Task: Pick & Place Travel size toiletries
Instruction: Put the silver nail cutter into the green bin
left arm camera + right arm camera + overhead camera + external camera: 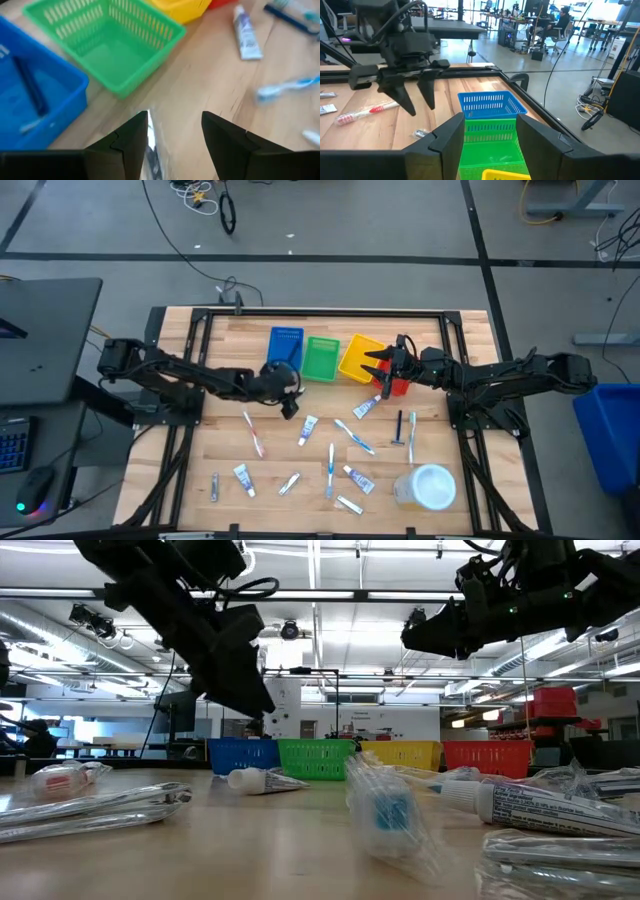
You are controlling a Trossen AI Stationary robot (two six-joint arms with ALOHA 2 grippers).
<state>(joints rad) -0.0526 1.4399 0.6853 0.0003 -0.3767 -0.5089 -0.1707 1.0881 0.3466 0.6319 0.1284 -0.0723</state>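
Jaws of the left gripper [290, 406] were seen spread apart and empty, held above the tabletop [230, 450] just in front of the blue basket [286, 345]. A dark razor [31, 90] was seen lying inside that blue basket. The right gripper [379, 368] was held open and empty above the yellow basket [360, 356] and the red basket [397, 386]. Tubes [308, 430], toothbrushes [254, 434] and razors [399, 424] were scattered across the tabletop in front of the blue basket.
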